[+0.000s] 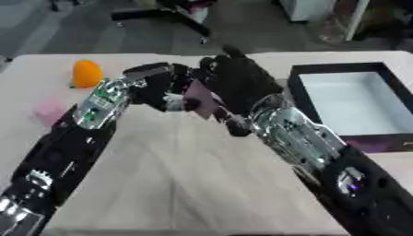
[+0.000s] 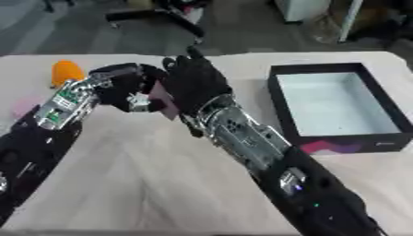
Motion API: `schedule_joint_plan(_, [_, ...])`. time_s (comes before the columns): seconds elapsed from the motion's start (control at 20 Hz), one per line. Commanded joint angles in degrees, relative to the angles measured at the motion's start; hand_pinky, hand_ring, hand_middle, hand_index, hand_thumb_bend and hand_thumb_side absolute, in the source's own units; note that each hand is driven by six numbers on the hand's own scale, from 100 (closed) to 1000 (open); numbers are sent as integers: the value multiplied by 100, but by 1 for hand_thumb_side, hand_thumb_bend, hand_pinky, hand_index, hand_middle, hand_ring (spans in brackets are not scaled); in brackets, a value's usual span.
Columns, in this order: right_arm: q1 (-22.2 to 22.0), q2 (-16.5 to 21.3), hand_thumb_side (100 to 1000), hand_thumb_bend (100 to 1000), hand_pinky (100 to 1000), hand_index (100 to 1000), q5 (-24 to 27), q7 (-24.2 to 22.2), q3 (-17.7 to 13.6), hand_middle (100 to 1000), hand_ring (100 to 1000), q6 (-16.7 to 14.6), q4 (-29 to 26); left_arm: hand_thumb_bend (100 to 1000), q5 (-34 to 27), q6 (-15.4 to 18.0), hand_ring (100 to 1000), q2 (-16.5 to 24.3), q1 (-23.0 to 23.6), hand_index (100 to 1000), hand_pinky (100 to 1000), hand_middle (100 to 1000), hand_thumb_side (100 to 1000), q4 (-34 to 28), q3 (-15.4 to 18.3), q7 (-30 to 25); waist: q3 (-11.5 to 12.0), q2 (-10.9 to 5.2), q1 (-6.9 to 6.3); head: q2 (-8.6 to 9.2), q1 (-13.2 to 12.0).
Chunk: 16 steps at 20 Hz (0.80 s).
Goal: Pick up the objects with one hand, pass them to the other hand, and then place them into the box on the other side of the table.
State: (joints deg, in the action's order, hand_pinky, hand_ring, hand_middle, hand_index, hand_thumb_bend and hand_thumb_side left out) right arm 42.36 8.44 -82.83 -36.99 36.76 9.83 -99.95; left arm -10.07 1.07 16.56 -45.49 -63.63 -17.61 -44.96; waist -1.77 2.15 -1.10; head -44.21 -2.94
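A flat purple piece [image 1: 200, 99] is held above the middle of the table, between my two hands. My left hand [image 1: 153, 85] comes in from the left, its fingers curled round the piece's left edge. From the right, my right hand [image 1: 235, 79] shows its back to the camera, fingers stretched up and away, pressed against the piece's right side. An orange object [image 1: 86, 73] and a pale pink object [image 1: 48, 109] lie on the table at the far left. The black box [image 1: 339, 68] with a white floor stands at the right and holds nothing visible.
Both forearms cross the beige table [image 1: 177, 175] from the lower corners toward its middle. A purple patch [image 2: 327, 146] shows on the box's near wall. Dark floor and furniture legs lie beyond the table's far edge.
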Motion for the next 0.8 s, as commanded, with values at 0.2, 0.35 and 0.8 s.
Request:
schedule_joint_plan(0.2, [93,15,100,100,1000,468,101,0,-23,757,804,105,-47,383,13,26,480,11,-160,457,723,405,195,-212,-10,-64,4,-68,2,9,-12])
schedule_joint_plan(0.35, [92,27,100,100,1000,420,36,223,-35,751,789,161,-75,388,48,59,492,30,-156,479,728,425,200,-200,1,-73,-3,-72,4,9,-14])
schedule_joint_plan(0.8, [107,28,100,100,1000,350,-57,525,-29,744,779,137,-7,683,120,282,557,106,-177,613,755,537,473,-92,126,-324,-23,-73,-3,9,10])
